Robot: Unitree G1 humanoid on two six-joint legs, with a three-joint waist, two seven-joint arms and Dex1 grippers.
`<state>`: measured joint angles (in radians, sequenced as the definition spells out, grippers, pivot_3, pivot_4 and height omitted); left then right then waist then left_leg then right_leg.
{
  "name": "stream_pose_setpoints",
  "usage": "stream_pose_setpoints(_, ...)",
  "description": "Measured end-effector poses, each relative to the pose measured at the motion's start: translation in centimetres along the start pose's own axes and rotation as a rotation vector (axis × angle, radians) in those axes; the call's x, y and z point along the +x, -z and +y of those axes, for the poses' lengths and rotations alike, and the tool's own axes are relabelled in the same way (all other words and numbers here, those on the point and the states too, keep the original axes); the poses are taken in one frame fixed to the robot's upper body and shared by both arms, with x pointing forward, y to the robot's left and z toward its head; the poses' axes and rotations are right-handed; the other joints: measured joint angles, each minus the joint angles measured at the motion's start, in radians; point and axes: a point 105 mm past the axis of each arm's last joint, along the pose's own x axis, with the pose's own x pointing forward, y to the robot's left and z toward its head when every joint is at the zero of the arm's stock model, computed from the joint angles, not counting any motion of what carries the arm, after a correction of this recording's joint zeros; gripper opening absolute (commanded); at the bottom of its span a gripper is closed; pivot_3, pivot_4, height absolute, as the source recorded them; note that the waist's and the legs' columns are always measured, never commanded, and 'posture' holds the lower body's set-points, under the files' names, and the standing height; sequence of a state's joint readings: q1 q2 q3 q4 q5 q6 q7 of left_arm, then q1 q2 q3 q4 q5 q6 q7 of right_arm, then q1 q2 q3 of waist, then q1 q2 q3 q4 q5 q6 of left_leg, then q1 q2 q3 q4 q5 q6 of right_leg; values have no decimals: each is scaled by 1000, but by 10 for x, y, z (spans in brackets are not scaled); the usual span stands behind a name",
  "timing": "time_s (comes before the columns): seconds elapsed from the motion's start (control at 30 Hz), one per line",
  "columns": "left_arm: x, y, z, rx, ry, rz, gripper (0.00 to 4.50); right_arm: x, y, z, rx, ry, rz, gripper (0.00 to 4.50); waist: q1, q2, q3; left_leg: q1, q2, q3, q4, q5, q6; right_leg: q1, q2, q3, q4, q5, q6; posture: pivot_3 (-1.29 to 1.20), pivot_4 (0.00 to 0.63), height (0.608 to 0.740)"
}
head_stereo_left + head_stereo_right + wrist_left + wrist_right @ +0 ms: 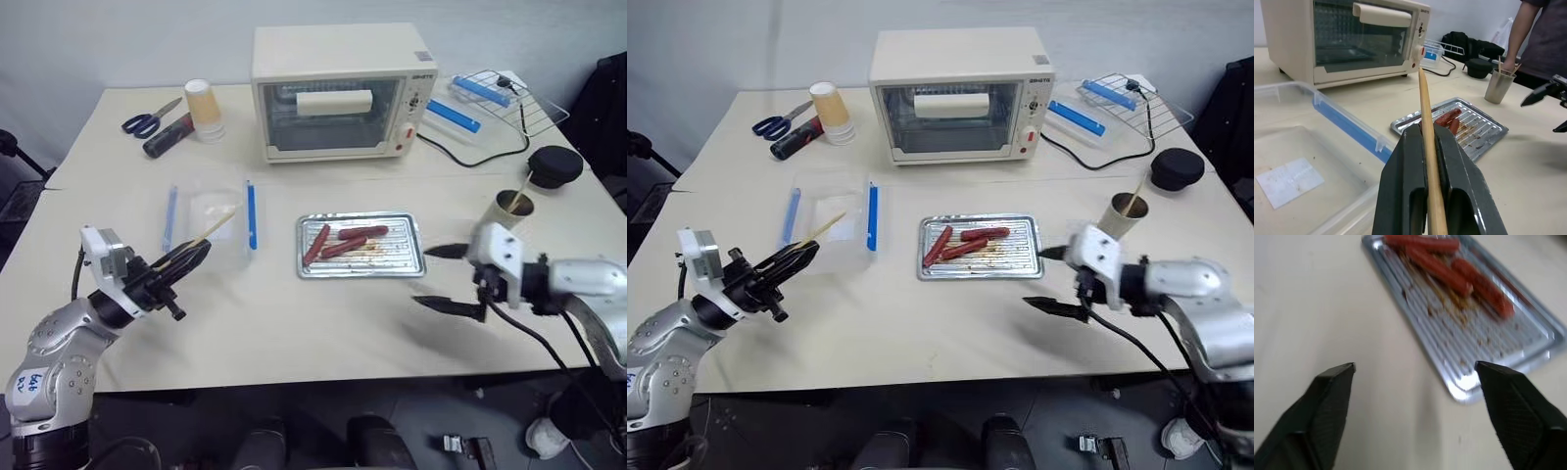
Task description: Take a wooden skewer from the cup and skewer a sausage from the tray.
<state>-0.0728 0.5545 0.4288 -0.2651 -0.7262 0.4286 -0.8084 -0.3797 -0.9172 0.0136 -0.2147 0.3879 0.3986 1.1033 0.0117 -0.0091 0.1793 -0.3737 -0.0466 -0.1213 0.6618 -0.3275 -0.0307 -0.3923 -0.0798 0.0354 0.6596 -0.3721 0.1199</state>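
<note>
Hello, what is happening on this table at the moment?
A humanoid robot is preparing to skewer a sausage. Its left gripper is shut on a wooden skewer, held over the clear plastic box. Its right gripper is wide open beside the metal tray, where three sausages lie, none skewered yet. The cup with more skewers stands behind the right arm.

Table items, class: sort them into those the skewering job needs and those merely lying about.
Job:
wooden skewer, clamped in the left gripper
cup
sausages
metal tray
right gripper, open

Lying about:
toaster oven
scissors
stacked paper cups
clear plastic box
wire rack
</note>
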Motion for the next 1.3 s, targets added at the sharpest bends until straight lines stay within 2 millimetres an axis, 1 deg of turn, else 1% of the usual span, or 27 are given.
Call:
stream_pose_setpoints(0.03,2,-1,-1,-5,9,-5,0,14,-16,-3,-43,-40,-6,4453,-4,0,0,0,0,-1,0,0,0,0,0,0,0,0,0,0,150,740)
stream_pose_setpoints(0.07,3,-1,-2,-8,17,-8,0,17,-20,-4,-56,-49,-11,4453,-6,0,0,0,0,-1,-1,0,0,0,0,-1,0,0,0,0,150,740)
stream_pose_setpoints(0.13,4,-1,-2,-13,23,-9,0,32,-29,-7,-83,-88,6,4453,-10,0,0,0,0,-2,-1,0,-1,0,0,-2,-1,0,0,0,150,740)
stream_pose_setpoints(0.17,5,0,-3,-17,31,-8,0,43,-30,-9,-93,-107,21,4453,-11,0,0,-1,0,-2,-1,0,-1,0,0,-2,-1,0,0,0,150,740)
stream_pose_setpoints(0.2,7,0,-4,-18,36,-8,0,49,-29,-10,-95,-119,34,4453,-12,0,0,-1,0,-2,-2,0,-1,-1,0,-2,-2,0,0,0,150,740)
stream_pose_setpoints(0.3,11,1,-6,-22,55,-9,0,71,-22,-17,-135,-166,114,3866,-15,0,0,-1,0,-2,-2,0,-1,-1,0,-2,-2,0,0,0,150,740)
stream_pose_setpoints(0.37,14,2,-8,-27,64,-7,0,87,-18,-23,-169,-189,157,3260,-18,0,0,-1,0,-2,-2,0,-1,-2,0,-2,-1,0,0,0,150,740)
stream_pose_setpoints(0.4,14,2,-9,-28,68,-7,0,92,-18,-25,-180,-195,164,2962,-19,0,0,-1,0,-2,-2,0,-1,-2,0,-2,-1,0,0,0,150,740)
stream_pose_setpoints(0.47,15,4,-10,-34,73,-3,0,104,-18,-30,-213,-199,177,2962,-25,0,0,-1,0,-2,-2,0,-1,-3,0,-2,-1,0,0,0,150,740)
stream_pose_setpoints(0.53,16,6,-11,-41,76,-2,0,112,-21,-36,-234,-191,181,2962,-34,0,0,-1,0,-2,-2,0,-1,-3,0,-2,-1,0,0,0,150,740)
stream_pose_setpoints(0.67,16,9,-13,-55,68,-4,0,117,-25,-40,-268,-206,175,2962,-41,0,0,-1,0,-2,-2,0,-1,-2,0,-3,0,0,0,0,150,740)
stream_pose_setpoints(0.97,17,9,-18,-46,67,-2,0,131,-14,-45,-249,-243,218,2962,-46,0,0,-1,0,-2,-2,0,-2,-3,0,-3,1,0,0,0,150,740)
stream_pose_setpoints(1.13,17,9,-18,-46,67,-3,0,138,-16,-48,-259,-259,230,2962,-50,0,0,-1,0,-2,-1,0,-2,-3,0,-3,1,0,0,0,150,740)
stream_pose_setpoints(1.2,17,9,-18,-46,67,-3,0,135,-14,-47,-249,-293,245,2614,-50,0,0,-1,0,-2,-1,0,-2,-3,0,-3,1,0,0,0,150,740)
stream_pose_setpoints(1.23,17,9,-18,-46,68,-3,0,133,-12,-44,-237,-330,258,2311,-49,0,0,-1,0,-2,-1,0,-2,-3,0,-3,1,0,0,0,150,740)
stream_pose_setpoints(1.3,17,9,-18,-46,69,-3,0,133,-11,-43,-224,-346,267,1733,-49,0,0,-1,0,-2,-1,0,-2,-3,0,-3,1,0,0,0,150,740)
